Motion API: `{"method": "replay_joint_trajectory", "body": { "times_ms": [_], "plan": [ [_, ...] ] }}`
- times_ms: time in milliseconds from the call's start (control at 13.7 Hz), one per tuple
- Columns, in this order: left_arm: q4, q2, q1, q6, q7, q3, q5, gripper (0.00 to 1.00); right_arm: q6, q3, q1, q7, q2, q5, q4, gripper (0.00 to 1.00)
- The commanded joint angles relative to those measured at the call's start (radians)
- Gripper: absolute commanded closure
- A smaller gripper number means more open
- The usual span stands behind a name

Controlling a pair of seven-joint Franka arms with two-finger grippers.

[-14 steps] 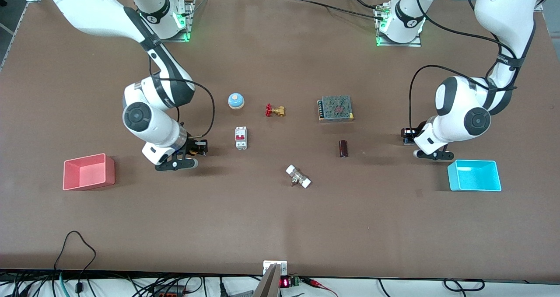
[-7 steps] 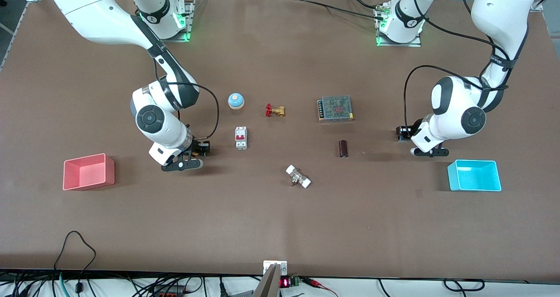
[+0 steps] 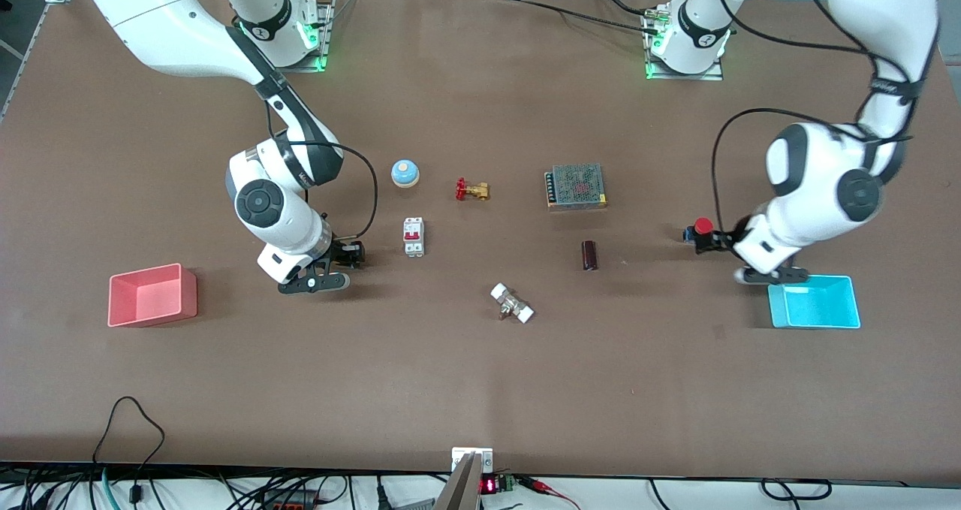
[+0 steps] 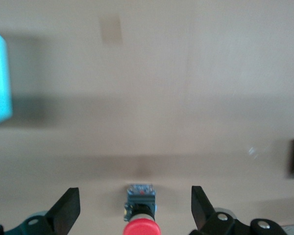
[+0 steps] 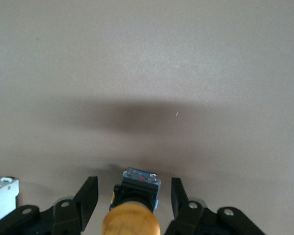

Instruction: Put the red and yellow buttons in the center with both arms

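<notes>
The red button (image 3: 703,227) stands on the table toward the left arm's end, next to the cyan bin. In the left wrist view its red cap (image 4: 141,228) and black body sit between wide-open jaws, untouched. My left gripper (image 3: 713,238) (image 4: 134,210) is open, raised well above it. The yellow button (image 5: 132,221) stands on the table toward the right arm's end, mostly hidden in the front view. My right gripper (image 3: 351,254) (image 5: 133,196) is open, its jaws flanking the button's body with small gaps. The bare brown centre (image 3: 480,255) lies between the arms.
Around the centre lie a blue-and-white bell (image 3: 405,173), a brass valve (image 3: 471,190), a white circuit breaker (image 3: 413,236), a mesh power supply (image 3: 576,185), a brown cylinder (image 3: 589,255) and a white fitting (image 3: 512,303). A pink bin (image 3: 152,294) and a cyan bin (image 3: 814,301) stand at the ends.
My left arm has drawn back toward the cyan bin, uncovering the red button. My right gripper shifted a little toward the centre, then held still.
</notes>
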Motion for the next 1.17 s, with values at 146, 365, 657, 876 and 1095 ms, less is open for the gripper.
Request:
{"method": "replay_joint_trajectory", "body": {
  "times_ms": [146, 365, 657, 876, 1095],
  "plan": [
    [0.256, -0.022, -0.006, -0.171, 0.005, 0.056, -0.010, 0.00, -0.093, -0.004, -0.062, -0.023, -0.153, 0.136, 0.053, 0.00],
    [0.388, -0.021, -0.081, -0.278, 0.004, 0.133, -0.005, 0.00, -0.349, -0.018, -0.116, -0.169, -0.269, 0.187, 0.144, 0.00],
    [0.520, -0.071, -0.156, -0.530, -0.054, 0.197, -0.002, 0.00, -0.681, -0.212, -0.113, -0.213, -0.430, 0.228, 0.264, 0.00],
    [0.517, -0.116, -0.190, -0.536, -0.044, 0.248, -0.011, 0.00, -0.787, -0.349, -0.027, -0.314, -0.526, 0.237, 0.268, 0.00],
    [0.511, -0.114, -0.068, -0.532, -0.045, 0.121, -0.010, 0.00, -0.807, -0.446, 0.056, -0.330, -0.549, 0.242, 0.247, 0.00]
  ]
}}
